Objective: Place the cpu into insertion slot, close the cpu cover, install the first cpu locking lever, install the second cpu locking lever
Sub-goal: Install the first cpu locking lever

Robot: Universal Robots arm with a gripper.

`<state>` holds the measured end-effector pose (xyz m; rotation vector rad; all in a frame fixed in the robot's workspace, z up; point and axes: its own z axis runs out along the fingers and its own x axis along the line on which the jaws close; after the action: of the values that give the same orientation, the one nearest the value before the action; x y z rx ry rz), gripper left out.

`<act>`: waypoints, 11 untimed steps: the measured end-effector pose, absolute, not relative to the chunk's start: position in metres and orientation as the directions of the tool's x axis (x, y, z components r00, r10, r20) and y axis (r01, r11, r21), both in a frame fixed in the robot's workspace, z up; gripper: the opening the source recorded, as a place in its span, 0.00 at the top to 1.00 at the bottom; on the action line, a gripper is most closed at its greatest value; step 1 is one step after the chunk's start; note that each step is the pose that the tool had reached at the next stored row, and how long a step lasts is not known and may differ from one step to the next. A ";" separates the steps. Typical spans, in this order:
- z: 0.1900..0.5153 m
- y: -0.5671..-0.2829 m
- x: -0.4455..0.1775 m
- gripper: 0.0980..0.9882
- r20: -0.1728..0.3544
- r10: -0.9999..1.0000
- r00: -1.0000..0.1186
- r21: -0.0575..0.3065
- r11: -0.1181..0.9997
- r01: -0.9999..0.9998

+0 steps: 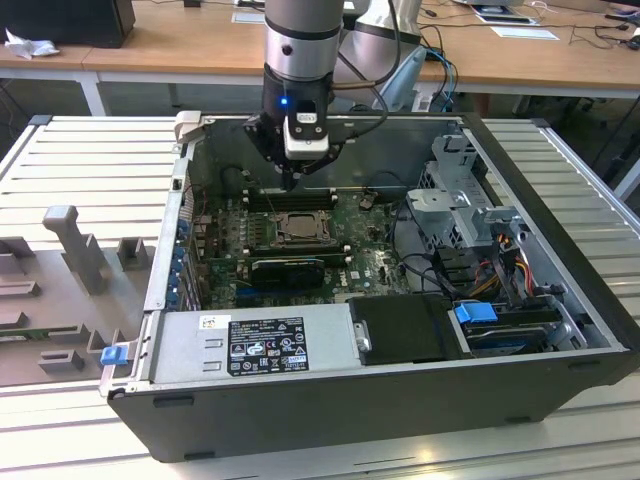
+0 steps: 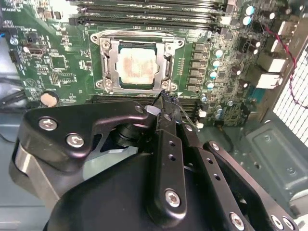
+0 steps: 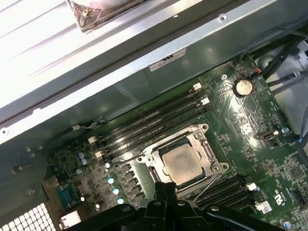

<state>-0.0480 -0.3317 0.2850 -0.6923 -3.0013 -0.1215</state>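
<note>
Ribbed grey desk (image 1: 90,160) carried an open computer case (image 1: 350,410) lying on its side, with the motherboard (image 1: 375,262) facing up. Over it hung the arm (image 1: 300,40), its gripper (image 1: 290,182) pointing straight down.

Near the board's middle sat the insertion slot (image 2: 137,85). The cpu (image 2: 137,65) was already seated in it, its pale top showing through the window of the cpu cover (image 2: 109,60), which lay flat over the slot.

The gripper's fingers were drawn together to a narrow tip, with nothing seen between them. In both wrist views that tip stood just beside one edge of the slot, above the neighbouring memory slots (image 2: 115,99). In the exterior view this was the edge toward the case's far wall. Contact with the board could not be judged.
</note>
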 end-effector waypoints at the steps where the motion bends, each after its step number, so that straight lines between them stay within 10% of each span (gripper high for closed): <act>1: 0.285 -0.332 -0.048 0.99 0.075 0.421 -0.904 0.064 0.903 0.425; 11: 0.285 -0.332 -0.048 0.99 0.071 0.274 -0.959 0.065 0.958 0.279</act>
<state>-0.0480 -0.3317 0.2851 -0.4310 -3.0481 -0.1147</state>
